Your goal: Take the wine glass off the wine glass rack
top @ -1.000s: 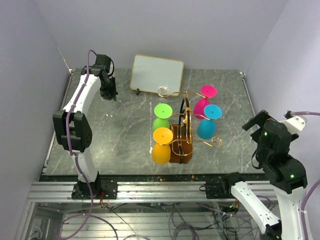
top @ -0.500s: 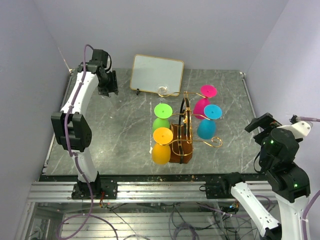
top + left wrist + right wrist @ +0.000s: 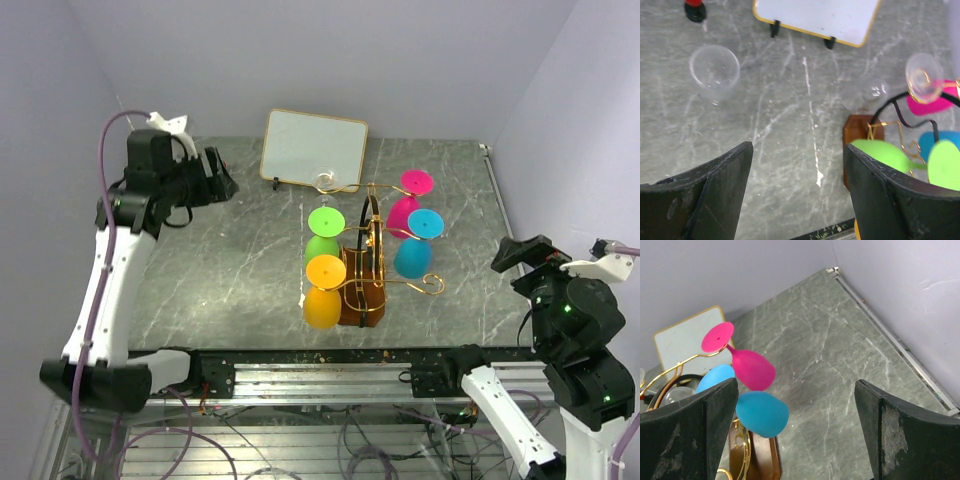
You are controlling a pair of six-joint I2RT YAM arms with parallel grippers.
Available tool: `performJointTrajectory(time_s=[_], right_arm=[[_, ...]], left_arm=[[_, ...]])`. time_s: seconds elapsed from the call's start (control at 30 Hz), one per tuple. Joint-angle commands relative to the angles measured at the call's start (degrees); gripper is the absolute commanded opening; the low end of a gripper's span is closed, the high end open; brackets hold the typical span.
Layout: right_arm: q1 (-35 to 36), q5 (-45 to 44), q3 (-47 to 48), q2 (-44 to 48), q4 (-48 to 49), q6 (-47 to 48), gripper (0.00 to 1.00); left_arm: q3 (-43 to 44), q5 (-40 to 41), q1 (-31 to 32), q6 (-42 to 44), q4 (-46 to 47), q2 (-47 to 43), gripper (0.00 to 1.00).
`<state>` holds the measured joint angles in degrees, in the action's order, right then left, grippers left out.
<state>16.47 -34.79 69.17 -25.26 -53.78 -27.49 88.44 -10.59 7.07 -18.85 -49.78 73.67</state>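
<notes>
The brown wooden wine glass rack (image 3: 362,290) stands mid-table, its gold wire arms carrying a green (image 3: 325,235), an orange (image 3: 323,292), a pink (image 3: 408,200) and a blue wine glass (image 3: 417,245), all hanging bowl-down. A clear one (image 3: 922,77) hangs at the rack's far side. Another clear wine glass (image 3: 715,70) stands upright on the table, apart from the rack (image 3: 862,132). My left gripper (image 3: 797,150) hovers open and empty, raised away from that glass (image 3: 222,182). My right gripper (image 3: 796,390) is open and empty, to the right of the rack (image 3: 525,252).
A white framed board (image 3: 315,148) leans at the back of the grey marble table (image 3: 240,270). A small red and black object (image 3: 694,9) sits beyond the standing clear glass. Lilac walls close in the left, back and right sides.
My left gripper has opened and its arm has lifted up and back from the far-left spot. My right arm has risen slightly.
</notes>
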Motion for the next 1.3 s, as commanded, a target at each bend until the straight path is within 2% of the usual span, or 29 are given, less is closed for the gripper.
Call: performJointTrajectory(time_s=[0.0, 0.1, 0.23, 0.37, 0.6, 0.8, 0.97, 1.03, 1.13, 1.27], right_arm=[[0.2, 5.1, 0.6, 0.4, 0.8, -0.1, 1.0], [0.2, 10.9, 2.3, -0.6, 1.9, 1.0, 1.0], [0.2, 15.6, 4.6, -2.5, 2.9, 0.6, 1.0], [0.2, 17.9, 5.2, -5.4, 1.5, -3.5, 1.0], [0.2, 22.3, 0.2, -7.9, 4.9, -8.5, 1.0], [0.2, 25.6, -3.1, -10.1, 8.6, -11.8, 0.97], [0.2, 32.2, 0.5, -13.8, 9.9, -8.3, 0.97], [0.3, 37.9, 3.1, -14.9, 10.6, -3.8, 0.97], [0.2, 53.5, 6.9, -16.2, 13.7, 3.9, 0.96], [0.2, 68.4, 10.9, -19.9, 13.8, 8.5, 0.94]], left_arm=[[-13.6, -12.8, 0.2, -5.5, 11.6, -10.9, 0.84], [-21.4, -16.8, 0.6, -7.5, 16.3, -16.5, 0.83], [-26.0, -16.5, 0.7, -4.7, 18.1, -21.2, 0.84], [-28.8, -15.0, 0.7, -1.5, 16.8, -24.1, 0.84], [-33.9, -16.0, 0.7, 1.5, 18.4, -28.2, 0.83], [-36.7, -18.4, 0.7, 1.2, 21.9, -32.5, 0.84], [-37.6, -20.0, 0.7, 1.4, 22.7, -34.4, 0.85], [-37.7, -20.2, 0.7, 1.3, 23.0, -35.1, 0.86], [-37.8, -20.0, 0.7, 1.1, 23.2, -35.5, 0.86], [-38.0, -19.9, 0.7, 1.0, 23.3, -35.5, 0.86]])
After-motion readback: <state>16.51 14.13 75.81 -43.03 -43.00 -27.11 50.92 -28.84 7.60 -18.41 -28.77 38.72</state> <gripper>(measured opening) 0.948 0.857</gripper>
